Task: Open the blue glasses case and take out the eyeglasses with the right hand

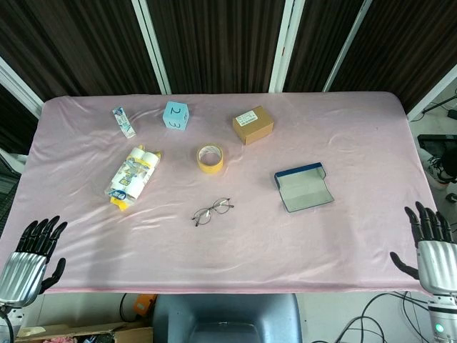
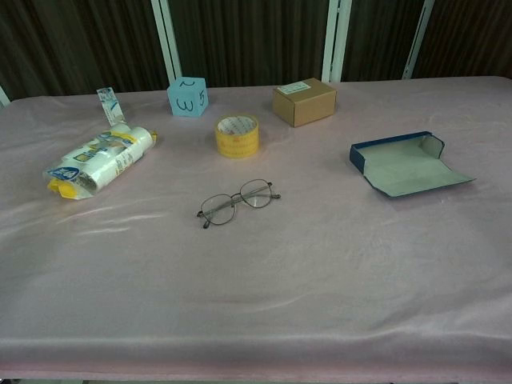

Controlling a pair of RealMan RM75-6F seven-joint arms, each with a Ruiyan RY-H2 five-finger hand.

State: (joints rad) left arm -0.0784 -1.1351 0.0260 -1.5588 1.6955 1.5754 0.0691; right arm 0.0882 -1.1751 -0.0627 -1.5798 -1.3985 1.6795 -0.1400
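The blue rectangular glasses case [image 1: 305,191] lies open and empty right of centre; the thin wire-framed eyeglasses [image 1: 212,211] rest apart at centre on the pink-clothed surface [image 1: 343,128]. Task looks complete. Right hand [image 1: 433,246], lower right, and left hand [image 1: 27,253], lower left: fingers spread, holding nothing.

A satiny pink cloth [image 1: 343,143] is covering the table, creasing softly; the glasses [image 2: 238,202] are showing thin dark metal wire and clear lenses; the case [image 2: 404,164] is showing a blue outside and a dull grey lining. The box [image 2: 304,102] is looking like plain brown cardboard, the tape [image 2: 237,135] like yellow paper, the pack [image 2: 98,161] like glossy crinkled plastic; the hands [image 1: 23,257] [image 1: 434,246] are gleaming with ribbed silver backs and black fingers.
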